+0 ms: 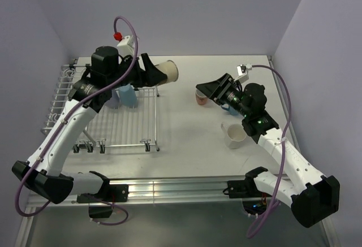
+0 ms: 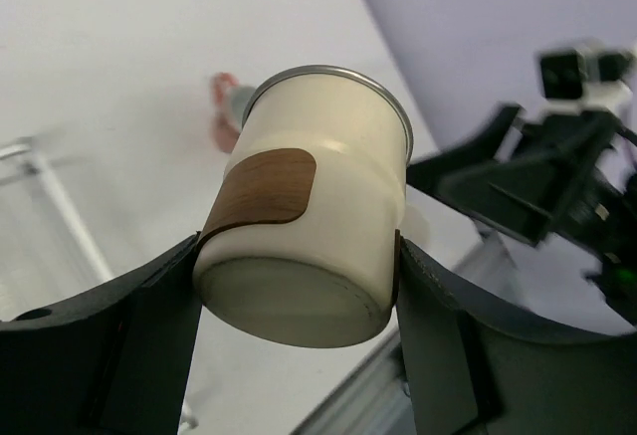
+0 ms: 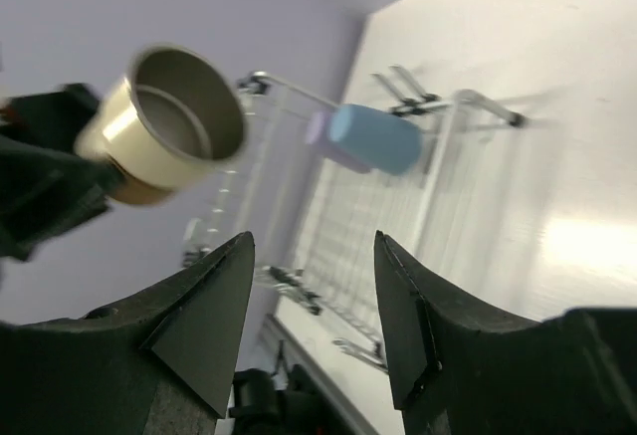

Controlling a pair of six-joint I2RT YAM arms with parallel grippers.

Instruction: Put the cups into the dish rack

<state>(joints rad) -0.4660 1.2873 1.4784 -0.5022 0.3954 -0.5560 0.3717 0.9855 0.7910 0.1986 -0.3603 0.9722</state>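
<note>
My left gripper [image 1: 157, 73] is shut on a cream cup with a steel rim and a brown patch [image 1: 168, 71], held on its side above the right edge of the dish rack [image 1: 141, 124]. The left wrist view shows the fingers pressing both sides of this cup [image 2: 318, 226]. A lavender cup [image 1: 113, 98] and a light blue cup [image 1: 129, 96] lie in the rack. My right gripper [image 1: 202, 90] hangs open and empty well above a salmon-pink cup [image 1: 200, 98]. A white mug [image 1: 233, 135] stands under the right arm, and a mid-blue cup [image 1: 231, 110] peeks out behind it.
The rack's upright loops [image 1: 63, 91] run along its far left side. The right wrist view looks across at the held cup [image 3: 174, 126], the light blue cup [image 3: 376, 138] and the rack bars [image 3: 348, 236]. Lilac walls close the table's back and sides.
</note>
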